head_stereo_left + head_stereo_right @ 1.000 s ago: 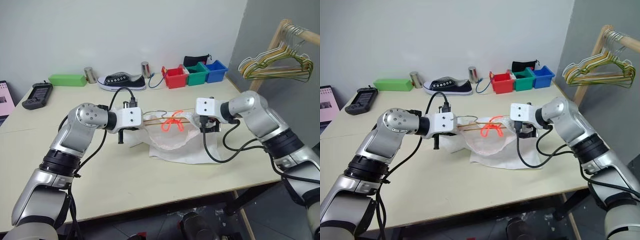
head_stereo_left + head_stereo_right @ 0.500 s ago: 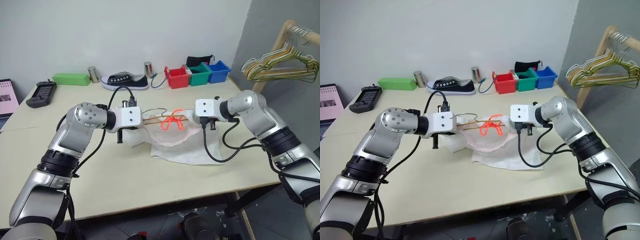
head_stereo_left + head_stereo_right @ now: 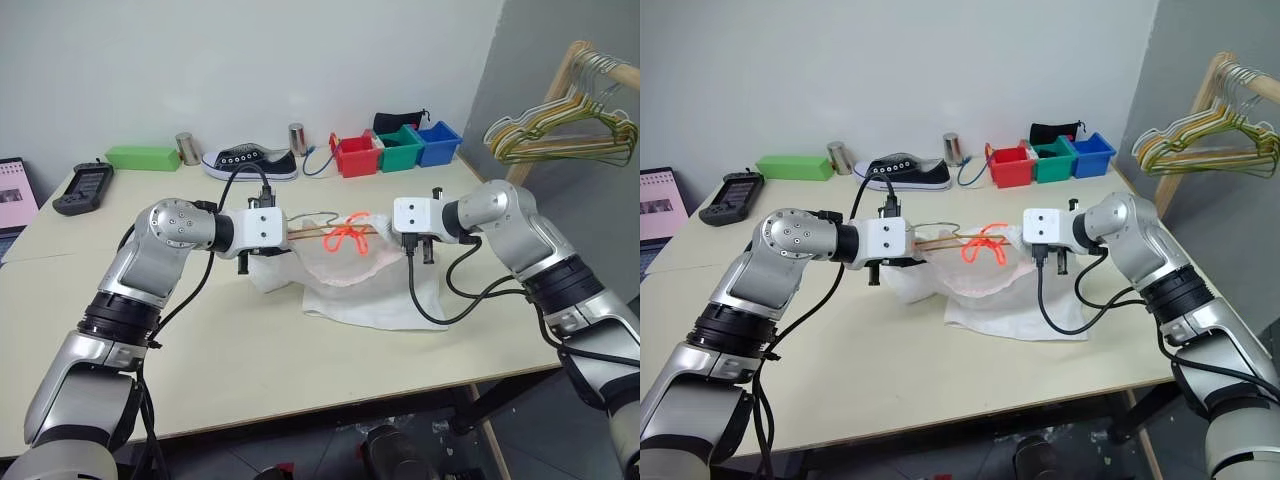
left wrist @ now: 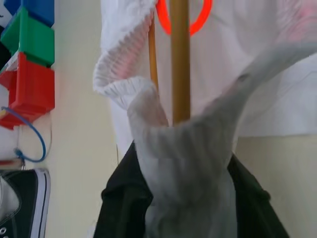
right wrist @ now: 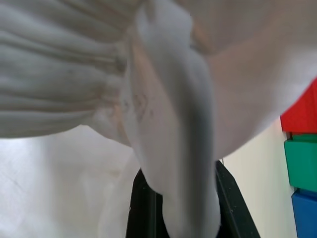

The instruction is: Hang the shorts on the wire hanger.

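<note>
The white shorts (image 3: 362,292) lie bunched on the table (image 3: 260,350) between my two grippers. Their waistband is lifted off the surface. The wire hanger (image 3: 312,233), thin and yellow-gold, runs level through the waist opening, with its small hook toward the back. An orange-red loop (image 3: 345,237) hangs at its middle. My left gripper (image 3: 255,260) is at the shorts' left end, with a fold of fabric (image 4: 188,163) gathered between its black fingers beside the hanger's bar (image 4: 179,64). My right gripper (image 3: 421,250) is at the right end, shut on waistband fabric (image 5: 171,109).
Along the table's back stand a black sneaker (image 3: 250,161), two metal cans (image 3: 296,137), a green box (image 3: 140,158) and red, green and blue bins (image 3: 357,155). A handheld device (image 3: 83,188) lies far left. A wooden rack (image 3: 553,75) at the right carries a bunch of hangers (image 3: 560,135).
My right gripper, open a second ago, has closed on the shorts' waistband. The head camera has shifted a little; both hands stay about where they were.
</note>
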